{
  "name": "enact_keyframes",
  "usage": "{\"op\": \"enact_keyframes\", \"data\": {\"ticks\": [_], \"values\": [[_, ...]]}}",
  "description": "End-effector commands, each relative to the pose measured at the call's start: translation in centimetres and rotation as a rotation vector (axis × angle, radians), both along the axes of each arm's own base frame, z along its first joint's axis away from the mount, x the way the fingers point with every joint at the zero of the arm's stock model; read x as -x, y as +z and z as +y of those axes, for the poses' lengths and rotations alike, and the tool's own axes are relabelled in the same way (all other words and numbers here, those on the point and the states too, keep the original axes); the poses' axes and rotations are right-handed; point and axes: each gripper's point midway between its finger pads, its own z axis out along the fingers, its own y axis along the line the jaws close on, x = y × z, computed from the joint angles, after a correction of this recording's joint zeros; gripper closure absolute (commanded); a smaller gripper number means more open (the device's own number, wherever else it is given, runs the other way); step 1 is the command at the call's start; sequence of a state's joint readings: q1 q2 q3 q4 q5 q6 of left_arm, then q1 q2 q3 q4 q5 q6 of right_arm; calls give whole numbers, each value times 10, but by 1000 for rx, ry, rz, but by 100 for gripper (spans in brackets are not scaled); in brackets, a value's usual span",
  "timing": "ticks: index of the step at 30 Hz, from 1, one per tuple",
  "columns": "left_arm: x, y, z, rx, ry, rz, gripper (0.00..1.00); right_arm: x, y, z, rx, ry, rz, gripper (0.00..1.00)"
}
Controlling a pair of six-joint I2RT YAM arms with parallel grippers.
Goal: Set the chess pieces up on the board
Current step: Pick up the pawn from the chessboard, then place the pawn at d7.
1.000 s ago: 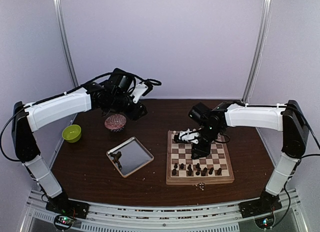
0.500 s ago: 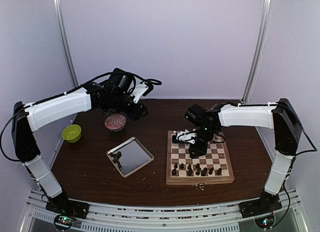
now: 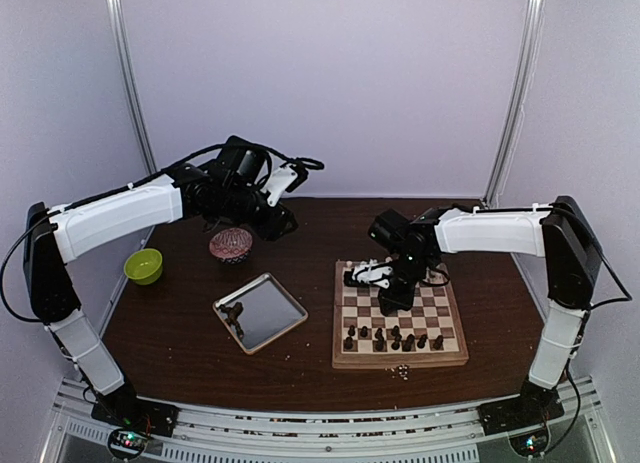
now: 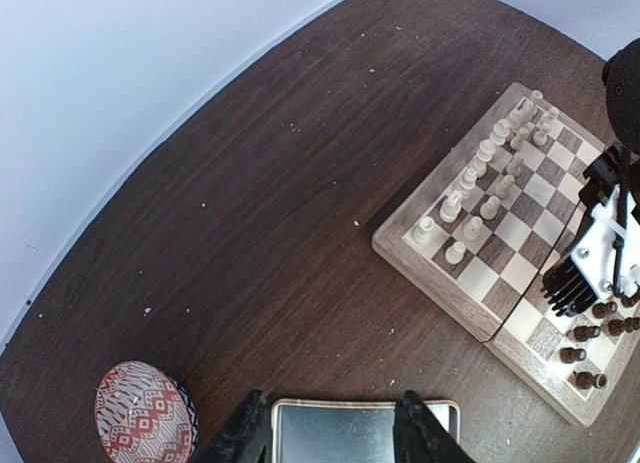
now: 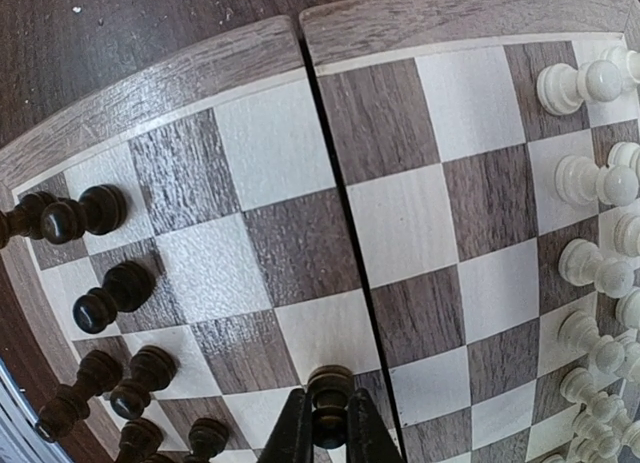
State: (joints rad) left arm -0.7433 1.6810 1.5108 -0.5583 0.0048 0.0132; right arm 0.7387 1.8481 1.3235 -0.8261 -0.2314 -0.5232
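Note:
The board (image 3: 400, 356) lies right of centre on the table, and shows as the board (image 4: 400, 258) and the board (image 5: 150, 88) in the wrist views. Cream chess pieces (image 4: 478, 183) fill its far rows; dark chess pieces (image 3: 392, 335) stand along its near rows. My right gripper (image 3: 392, 301) hangs low over the middle of the board. In the right wrist view its fingers (image 5: 288, 433) are shut on a dark chess piece (image 5: 331, 403), just above the squares. My left gripper (image 4: 333, 423) is open, high over the silver tray with nothing between its fingers.
A silver metal tray (image 3: 262, 311) lies left of the board. A red patterned bowl (image 3: 231, 244) and a green bowl (image 3: 143, 266) sit further left. Small crumbs (image 3: 401, 372) lie at the board's near edge.
My right gripper has shifted slightly left over the board and closed on a dark piece. The left arm has not moved.

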Motion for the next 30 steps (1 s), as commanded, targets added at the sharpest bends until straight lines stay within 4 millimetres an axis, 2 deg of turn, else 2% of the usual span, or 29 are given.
{"op": "enact_keyframes", "data": {"ticks": [1,5,9,13,19,24,30], "values": [[-4,16,-8,45,-14,-27,55,-4,10,-12,0,-44,-5,94],[-3,16,-8,43,-16,-26,56,-8,15,-40,1,-107,-20,94],[-2,17,-9,46,-21,-23,56,1,16,-59,-3,-131,-23,94],[-2,17,-9,48,-21,-23,56,23,21,-56,-69,-97,22,94],[-2,14,-10,41,-24,-13,56,44,14,-50,-101,-45,108,93],[-3,14,-10,40,-22,-14,56,55,9,-47,-97,-13,141,93],[-2,15,-10,39,-22,-15,56,57,8,-46,-88,-4,141,92]]}}
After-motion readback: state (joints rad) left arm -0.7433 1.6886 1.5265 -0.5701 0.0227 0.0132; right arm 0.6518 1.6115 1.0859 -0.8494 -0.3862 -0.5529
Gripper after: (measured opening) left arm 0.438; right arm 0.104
